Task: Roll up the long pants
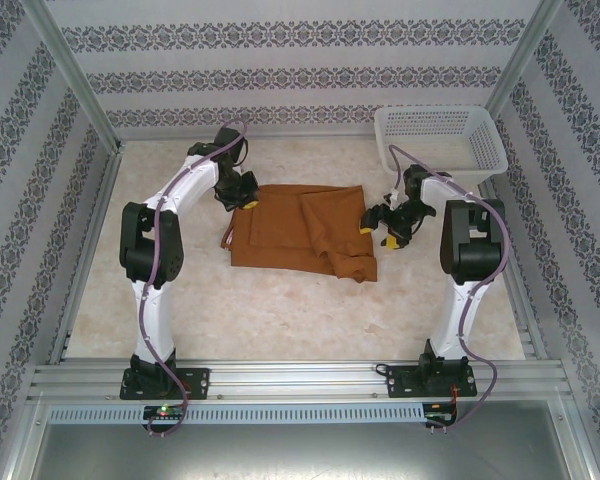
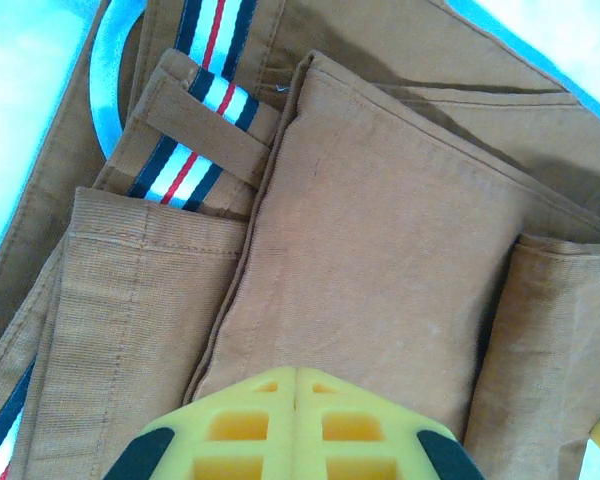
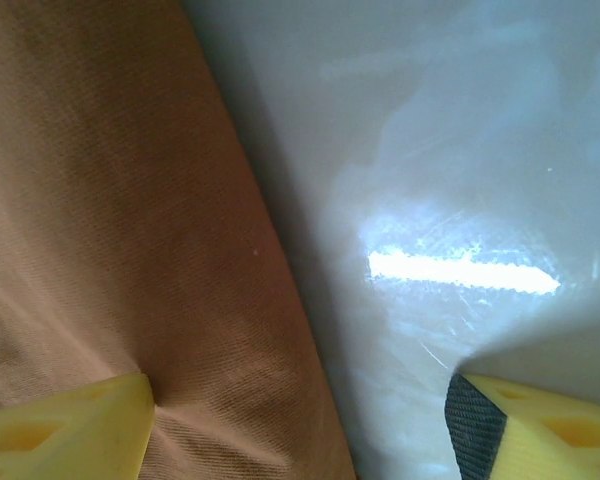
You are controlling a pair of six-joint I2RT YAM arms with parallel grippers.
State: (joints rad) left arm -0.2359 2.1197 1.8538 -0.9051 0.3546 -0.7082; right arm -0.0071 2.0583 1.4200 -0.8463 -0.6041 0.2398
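The long pants (image 1: 300, 225) lie in the middle of the worktop (image 1: 280, 320), folded into a rough rectangle several layers thick, with one loose flap running out toward the near right corner. The cloth is a finely ribbed weave with stitched hems. I judge it soft and limp, light enough for one arm, and not slippery. It should sag and unfold if lifted by a single layer. A good hold would be along a folded edge, pinching all layers at once, with both ends taken together so the roll stays even. The waistband (image 2: 195, 150), with its striped lining and belt loop, is thicker and stiffer, so it may resist a tight first turn.

The left tool (image 1: 242, 198) sits at the far left corner of the pants with its fingers pressed together. Its wrist view shows cloth just below the tips and nothing visibly pinched between them. The right tool (image 1: 377, 232) is at the right edge of the pants with its jaws spread wide, one finger over the cloth and the other over bare worktop, holding nothing.

A white perforated basket (image 1: 440, 110) stands at the far right corner, apart from the pants. I see nothing in it.
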